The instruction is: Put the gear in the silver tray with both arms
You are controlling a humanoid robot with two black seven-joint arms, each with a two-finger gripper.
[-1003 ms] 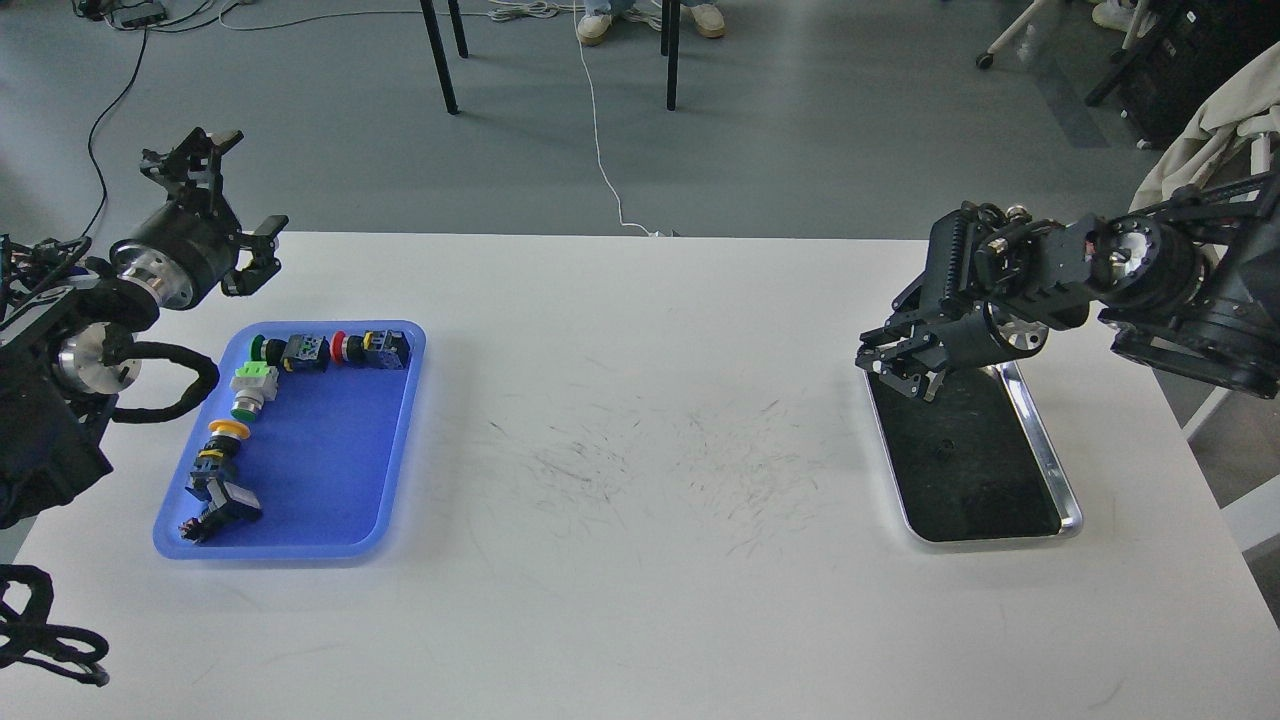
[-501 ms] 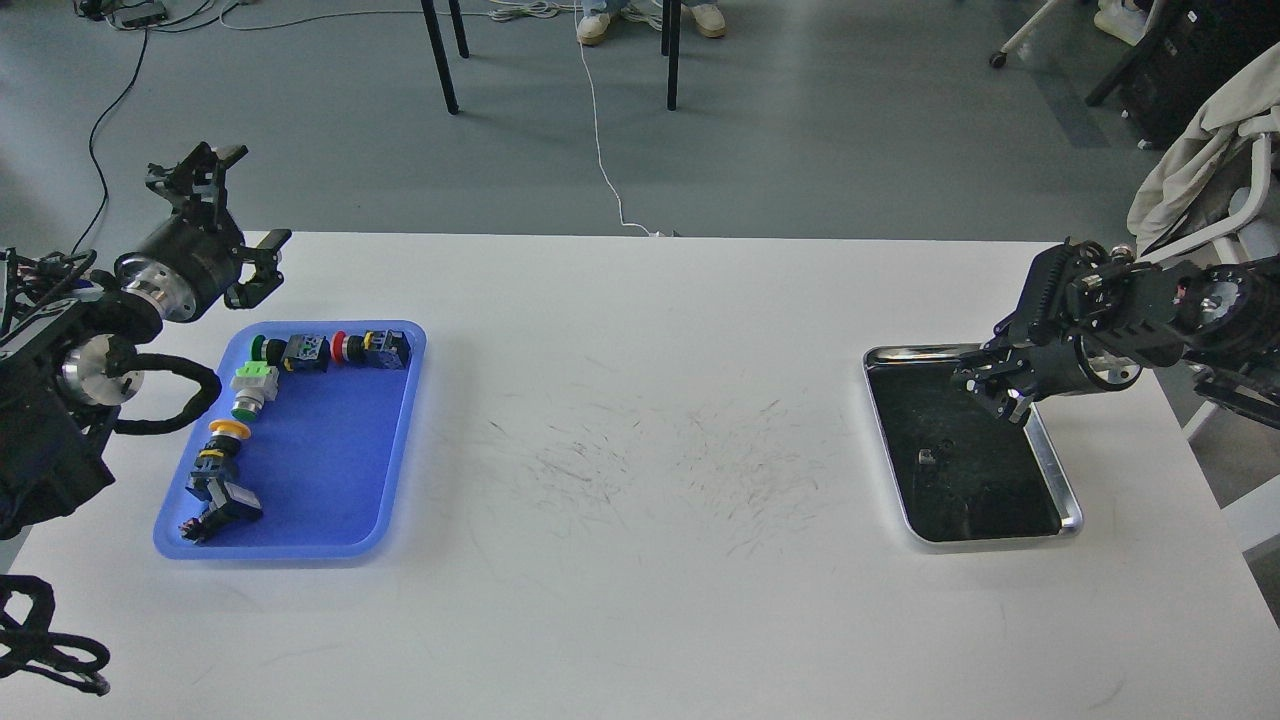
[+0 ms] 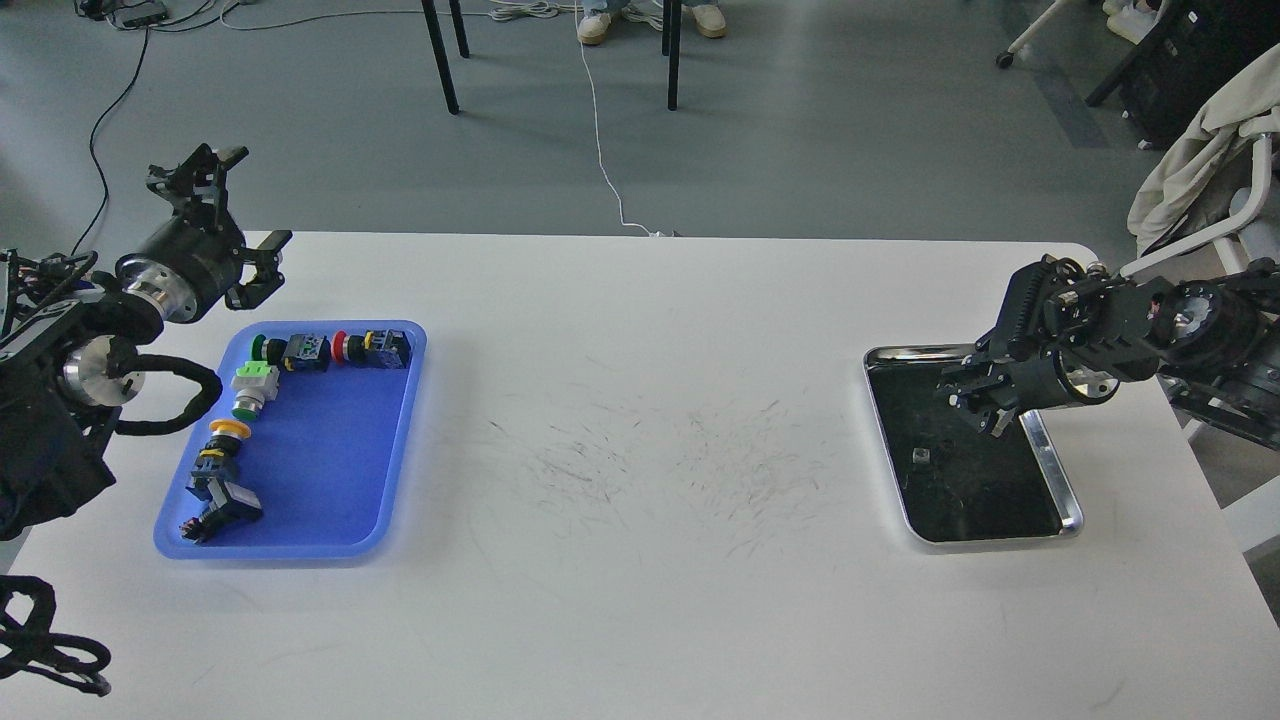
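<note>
On the tabletop's right side, our silver tray (image 3: 1052,470) already holds one small grey part (image 3: 920,456), probably a gear. Our right tool (image 3: 975,398) hovers over the tray's far end; we cannot tell its opening. Our left tool (image 3: 235,215) hangs spread wide and empty behind the blue tray (image 3: 330,480), where colourful parts (image 3: 290,352) remain. We read no labels or writing.

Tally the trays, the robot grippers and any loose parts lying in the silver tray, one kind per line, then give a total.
Trays: 2, the blue tray and the silver tray
Grippers: 2, the left gripper and the right gripper
Loose parts in the silver tray: 1, a small part
Total: 5
</note>
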